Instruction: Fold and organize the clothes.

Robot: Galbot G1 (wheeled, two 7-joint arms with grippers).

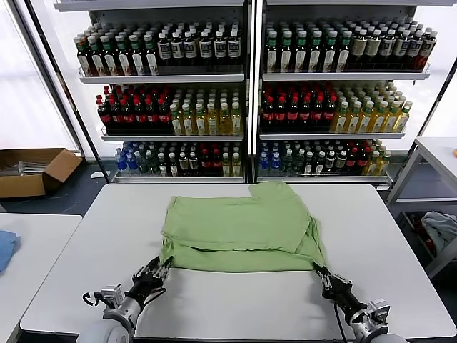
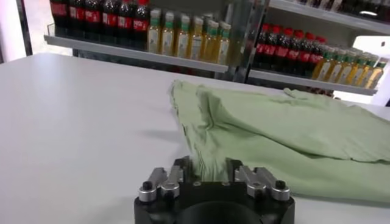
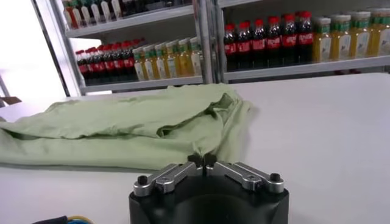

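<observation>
Fabric of the polo shirt (image 1: 239, 227), lying mid-table (image 1: 64, 279), is being pinched at its near right corner by my right gripper, with my left gripper (image 1: 158, 269) still closing at the near left corner; thin bites risk slipping

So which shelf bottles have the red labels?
The dark bottles with red labels on the middle shelf; their neighbours there are yellow, the shelf above has white labels.

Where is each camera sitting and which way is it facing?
Head view: on the robot's head, looking down at the white table, shirt, bottle shelves; both arms show, left end effector and right end effector.
Left wrist view: behind the left end effector, facing the shirt.
Right wrist view: behind the right end effector, facing the shirt.
All views share the shirt and shelves.
</observation>
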